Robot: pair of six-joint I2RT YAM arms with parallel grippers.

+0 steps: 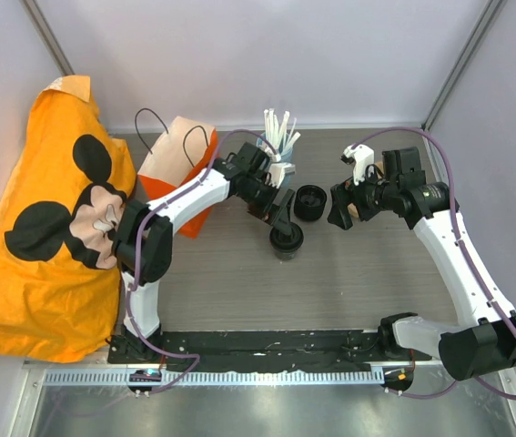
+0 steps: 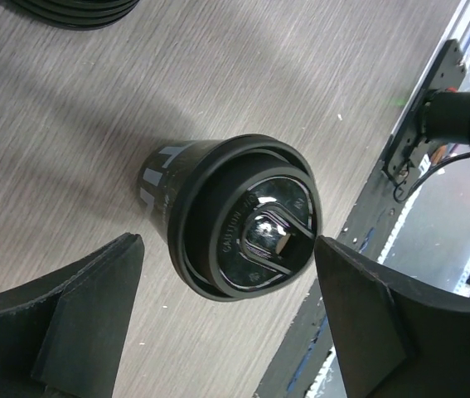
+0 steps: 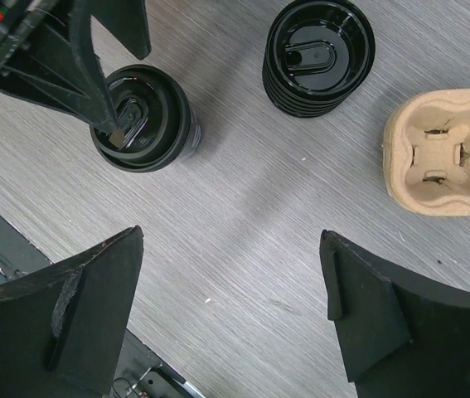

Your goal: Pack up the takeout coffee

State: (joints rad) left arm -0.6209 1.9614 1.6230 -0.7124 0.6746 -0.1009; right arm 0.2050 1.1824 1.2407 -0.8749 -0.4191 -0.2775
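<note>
Beside the lid stack (image 1: 310, 201) the coffee cup (image 1: 287, 240) stands lidded, not yet packed; left gripper (image 2: 226, 249) and right gripper (image 3: 230, 240) gape empty.

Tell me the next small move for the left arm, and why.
Probably lower the left gripper and close on the lidded cup: its jaws stand open either side of it, and the cardboard carrier sits empty.
</note>
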